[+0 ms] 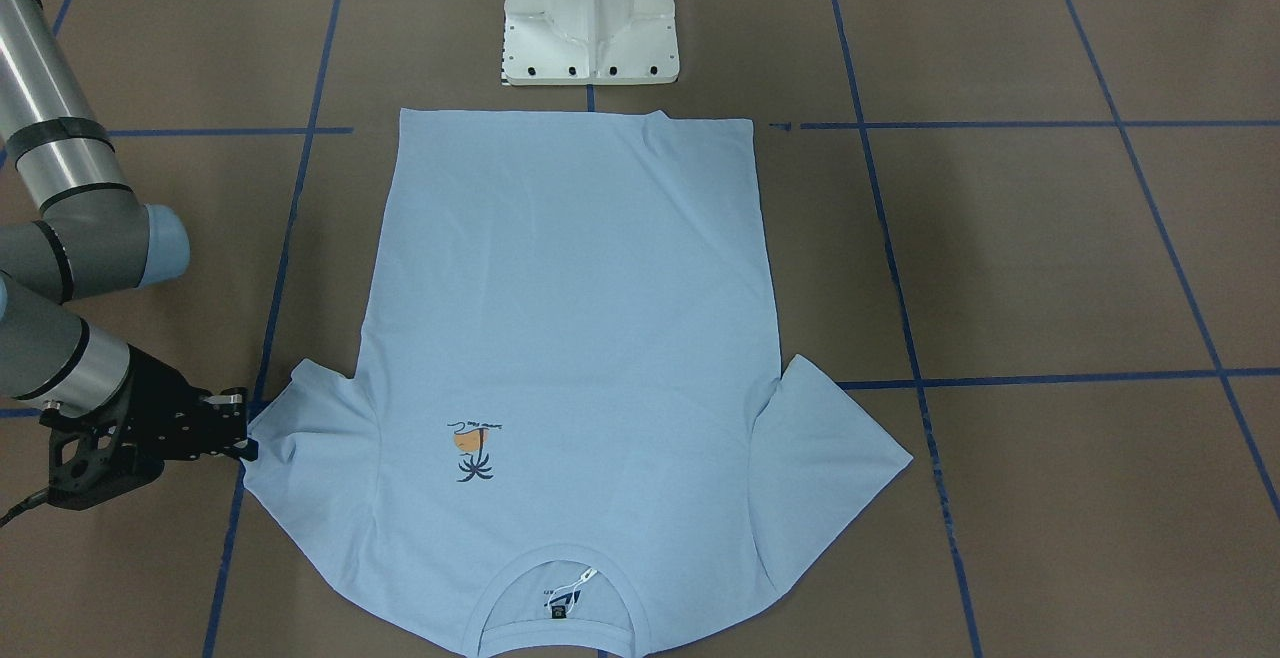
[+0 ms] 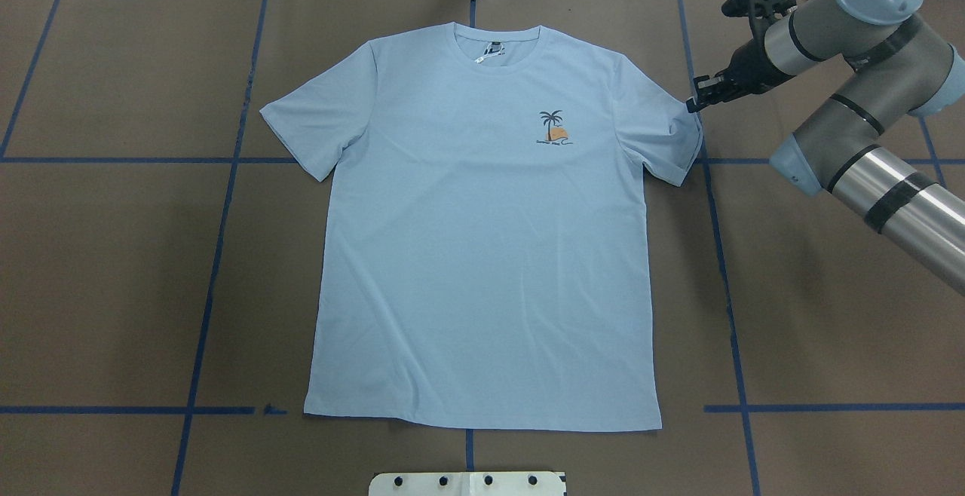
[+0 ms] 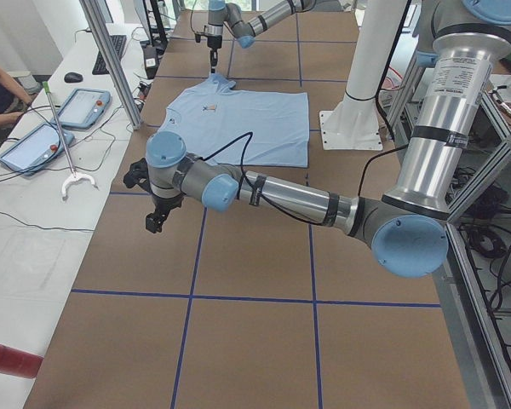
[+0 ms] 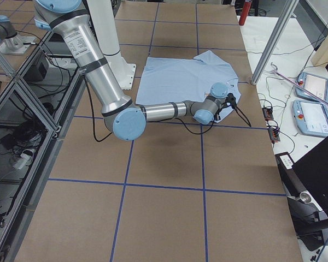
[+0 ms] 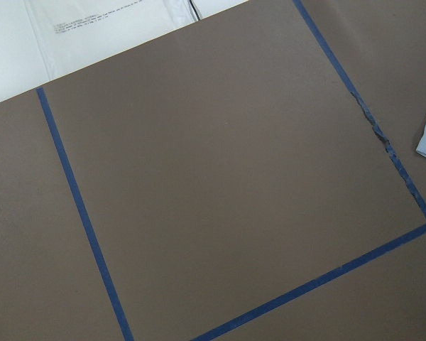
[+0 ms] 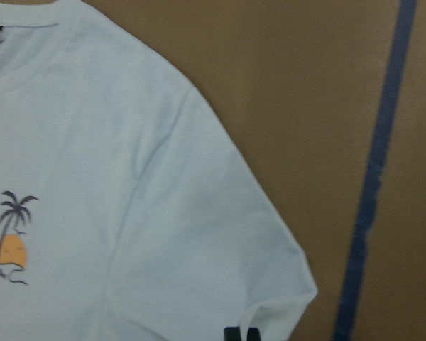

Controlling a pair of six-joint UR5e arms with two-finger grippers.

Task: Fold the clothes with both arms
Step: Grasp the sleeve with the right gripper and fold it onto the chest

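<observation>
Mid-desk, collar toward the far edge: pale light-blue cotton T-shirt [image 2: 482, 255], flat. At the sleeve hem nearest the right edge, black two-finger right gripper [image 2: 690, 104], pinched nearly closed on fabric. Toward the left end, well apart, left gripper [image 3: 153, 225]; cannot tell its opening.

Open table [image 2: 113, 292] both sides of T-shirt [image 2: 482, 255]; pedestal [image 1: 590, 28] just beside hem.

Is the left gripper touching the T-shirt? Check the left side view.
No: the left gripper hangs over the brown table, clearly apart from the T-shirt.
</observation>
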